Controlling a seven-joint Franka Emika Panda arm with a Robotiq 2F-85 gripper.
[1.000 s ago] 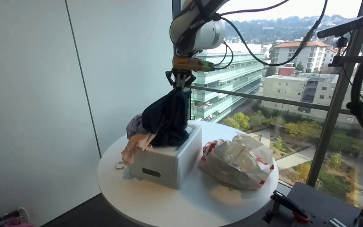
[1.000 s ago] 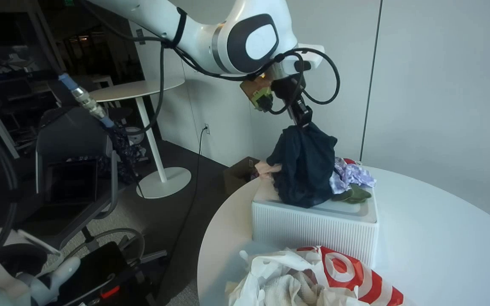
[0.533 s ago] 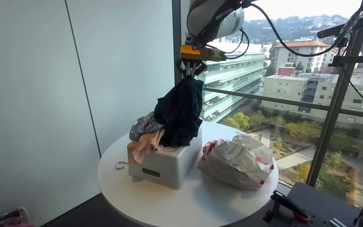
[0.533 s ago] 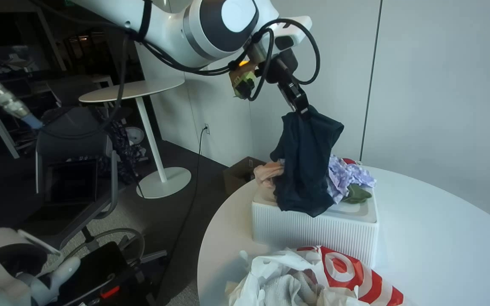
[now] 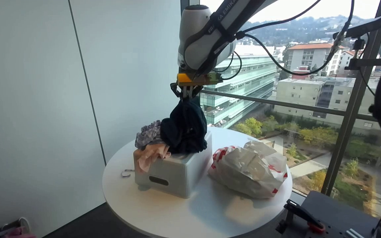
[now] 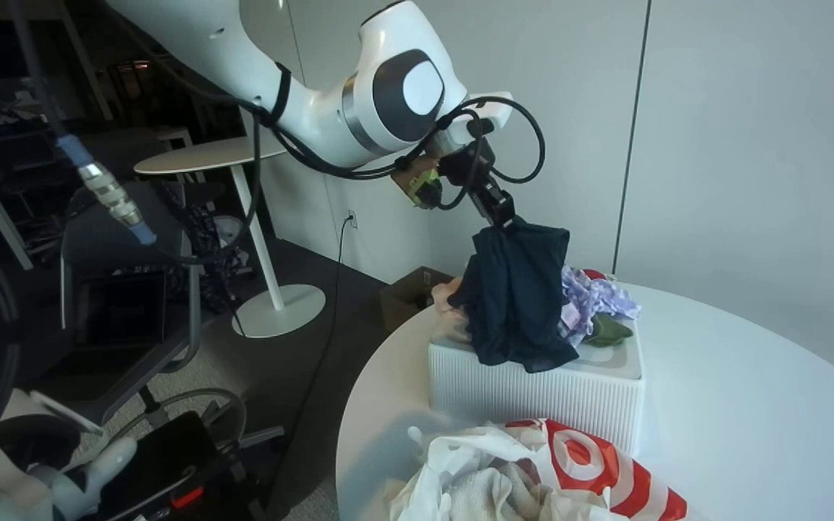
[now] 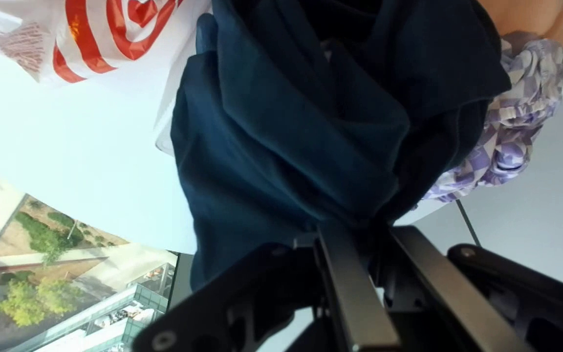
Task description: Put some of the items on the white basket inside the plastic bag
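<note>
A round white table (image 5: 137,211) is standing between a pale wall (image 5: 38,99) and a large window (image 5: 309,109) giving onto buildings (image 5: 313,59) and yellow-leaved trees (image 5: 253,126). Above the table, the gripper (image 5: 186,98) is pointing down with its fingers (image 7: 355,293) almost together, pinching the upper part of a dark navy cloth (image 5: 185,129) between them. The navy cloth is hanging in loose folds over the flat top of the white basket (image 5: 175,173); in an exterior view its bottom edge is overlapping one ribbed side. How much of it is resting on the basket, I cannot tell.

Just beside the navy folds, a peach cloth (image 5: 152,154) is lying on the basket's top and drooping over the end wall. A crinkled purple-and-white checked cloth (image 7: 511,122) is lying next to the peach one, also on the basket. An olive-green piece (image 6: 607,331) is resting beside the checked cloth, and a red thing (image 6: 594,274), mostly hidden, is showing behind it.

The plastic bag (image 5: 250,172), white with red stripes and a red ring, is lying on the table near the basket. In an exterior view its mouth is gaping, and a cream textured cloth (image 6: 493,496) is sitting inside. On the basket's other side, a small pale loop (image 5: 126,173) is lying on the table.
</note>
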